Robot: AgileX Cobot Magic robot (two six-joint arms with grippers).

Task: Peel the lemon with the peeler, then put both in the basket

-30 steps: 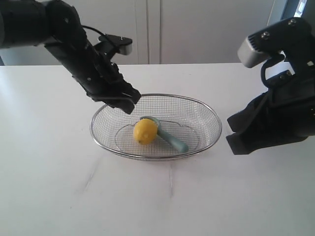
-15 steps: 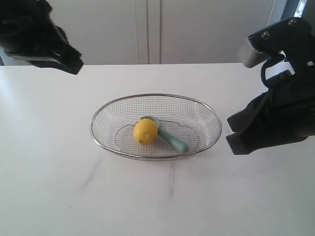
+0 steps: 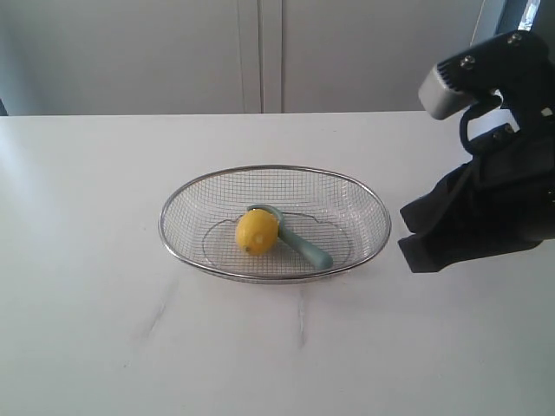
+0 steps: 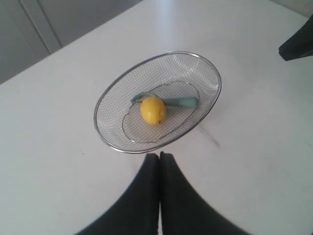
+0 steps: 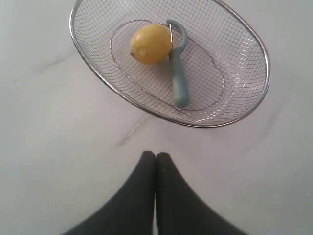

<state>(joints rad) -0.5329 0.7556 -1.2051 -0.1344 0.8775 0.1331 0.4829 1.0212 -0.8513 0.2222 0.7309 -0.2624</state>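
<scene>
The yellow lemon (image 3: 257, 231) lies in the middle of the wire mesh basket (image 3: 179, 198), resting against the head of the teal peeler (image 3: 305, 248), whose handle points toward the right arm. Both also show in the wrist views: lemon (image 4: 153, 109) (image 5: 150, 44), peeler (image 4: 183, 102) (image 5: 178, 78), basket (image 4: 106, 90) (image 5: 88, 54). My left gripper (image 4: 159, 155) is shut and empty, high above the table and outside the exterior view. My right gripper (image 5: 156, 155) is shut and empty, hanging over the table right of the basket; its arm (image 3: 486, 199) fills the exterior view's right side.
The basket stands on a white table (image 3: 104, 329). White cabinet doors (image 3: 260, 52) run behind the table's far edge. The right arm's dark tip (image 4: 296, 45) shows at the corner of the left wrist view.
The left arm has lifted away from the basket's left rim, swung up to the left and left the exterior view. The lemon, peeler, basket and right arm have not moved.
</scene>
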